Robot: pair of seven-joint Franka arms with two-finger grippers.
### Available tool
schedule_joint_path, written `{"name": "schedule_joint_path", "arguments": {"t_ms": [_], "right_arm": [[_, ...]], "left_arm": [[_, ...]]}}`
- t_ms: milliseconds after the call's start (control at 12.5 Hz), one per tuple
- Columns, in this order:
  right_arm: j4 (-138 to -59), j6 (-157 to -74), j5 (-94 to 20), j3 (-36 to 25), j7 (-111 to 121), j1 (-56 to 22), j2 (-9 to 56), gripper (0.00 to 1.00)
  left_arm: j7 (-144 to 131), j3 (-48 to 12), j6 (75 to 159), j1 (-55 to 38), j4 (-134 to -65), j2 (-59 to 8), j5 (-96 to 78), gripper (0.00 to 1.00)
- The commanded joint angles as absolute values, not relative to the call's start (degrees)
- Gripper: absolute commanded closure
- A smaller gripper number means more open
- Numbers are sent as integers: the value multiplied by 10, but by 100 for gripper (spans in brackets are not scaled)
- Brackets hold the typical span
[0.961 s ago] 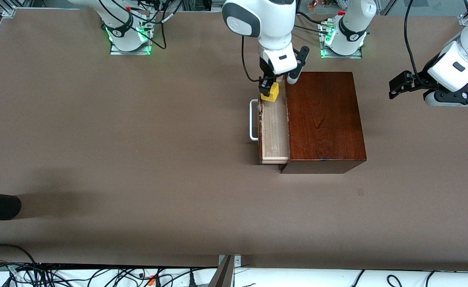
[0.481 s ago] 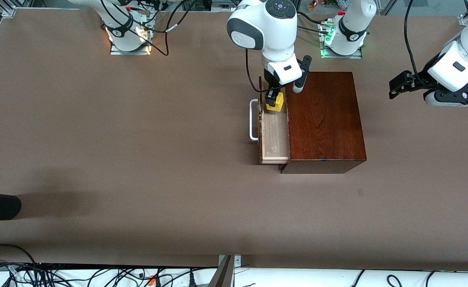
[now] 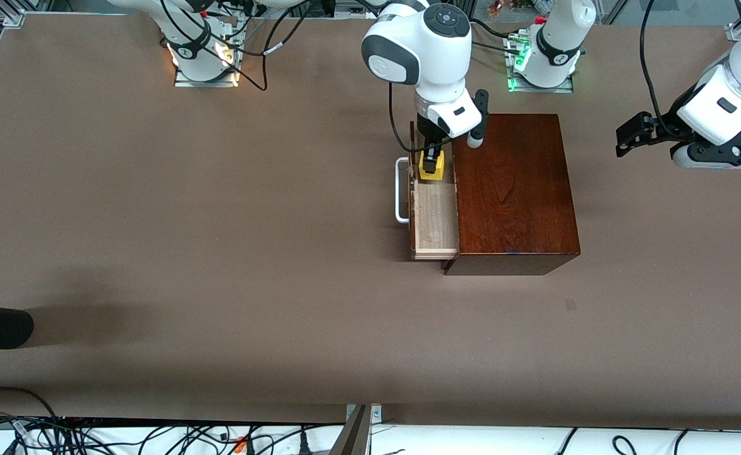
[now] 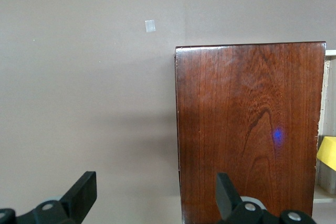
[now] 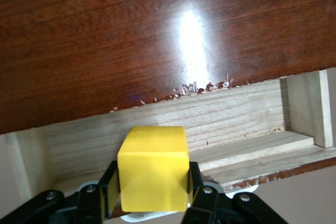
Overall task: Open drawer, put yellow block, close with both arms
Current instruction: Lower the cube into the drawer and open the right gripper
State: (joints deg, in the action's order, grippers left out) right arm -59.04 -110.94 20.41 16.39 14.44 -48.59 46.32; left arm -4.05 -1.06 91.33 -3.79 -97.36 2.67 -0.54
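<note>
Two jobs are still left for me, I think: let the block go, and then push the drawer shut with both arms. From the high camera, the drawer (image 3: 434,218) is already pulled out of the dark wooden box (image 3: 512,189), toward the right arm's end of the table, and its white handle (image 3: 400,191) sticks out in front. My right gripper (image 3: 431,165) hangs over the part of the drawer farthest from that camera, and it is squeezed tight on the yellow block (image 3: 433,170). My right arm bends over from its base and points almost straight down. I cannot tell if the block touches the drawer floor yet. My left gripper (image 3: 629,136) waits in the air over the table, past the box at the left arm's end, holding nothing. In the left wrist view, my left claw's two fingers (image 4: 81,195) are spread wide apart with only the table and the box top (image 4: 247,129) under them, and a bit of yellow block (image 4: 326,152) peeks out at the edge. In the right wrist view, the yellow block (image 5: 154,167) sits clamped between my two black fingers (image 5: 107,190), one on each side, and the pale wood inside of the drawer (image 5: 210,124) is just under it, below the shiny dark box.
</note>
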Motion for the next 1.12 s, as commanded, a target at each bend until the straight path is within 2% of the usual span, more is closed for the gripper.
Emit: {"name": "schedule_joint_path", "arguments": {"t_ms": [0,801,1042], "right_arm": [[-571,-1105,226,161,157,-499,482,59],[-584,-1104,243,159,186,-501,498,59],[-584,-1099,243,158,195,-500,497,56]], "left_arm": [[-42,-11,900,-40,-954,18,-14,0],[-41,-11,900,-40,-954,18,-13,0],[-41,-11,900,-40,-954,18,-14,0]]}}
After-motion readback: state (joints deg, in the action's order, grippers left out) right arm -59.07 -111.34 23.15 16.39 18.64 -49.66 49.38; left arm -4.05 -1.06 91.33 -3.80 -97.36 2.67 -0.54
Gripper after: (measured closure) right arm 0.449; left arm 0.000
